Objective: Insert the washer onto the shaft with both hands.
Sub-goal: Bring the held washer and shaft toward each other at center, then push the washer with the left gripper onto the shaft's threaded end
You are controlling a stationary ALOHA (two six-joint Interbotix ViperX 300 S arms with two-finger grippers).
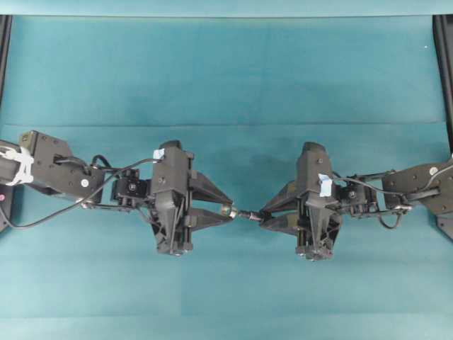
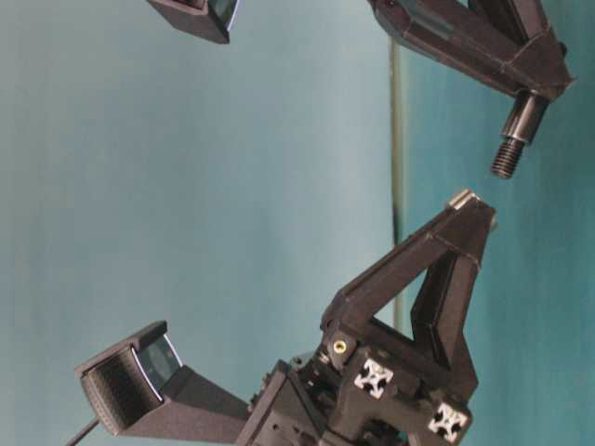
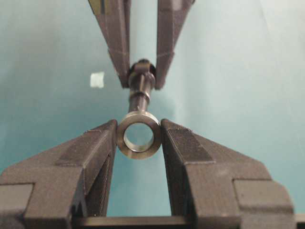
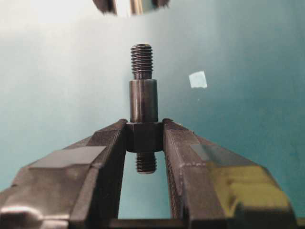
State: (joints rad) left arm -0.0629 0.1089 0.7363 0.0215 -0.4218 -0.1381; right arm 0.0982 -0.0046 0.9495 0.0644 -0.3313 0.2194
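Two grippers faced each other tip to tip over the teal table (image 1: 233, 64). My left gripper (image 3: 138, 138) pinched the washer (image 3: 138, 135) between its fingertips, hole facing the shaft (image 4: 143, 102). My right gripper (image 4: 144, 138) clamped the shaft by its collar, threaded end pointing at the washer. From table level I saw a small gap between washer and thread.

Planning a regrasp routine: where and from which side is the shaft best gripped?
Grip the shaft on its thick collar, as the right gripper does, coming side-on across its axis. The collar's flat faces seat the pads, leaving the threaded tip free for the washer.
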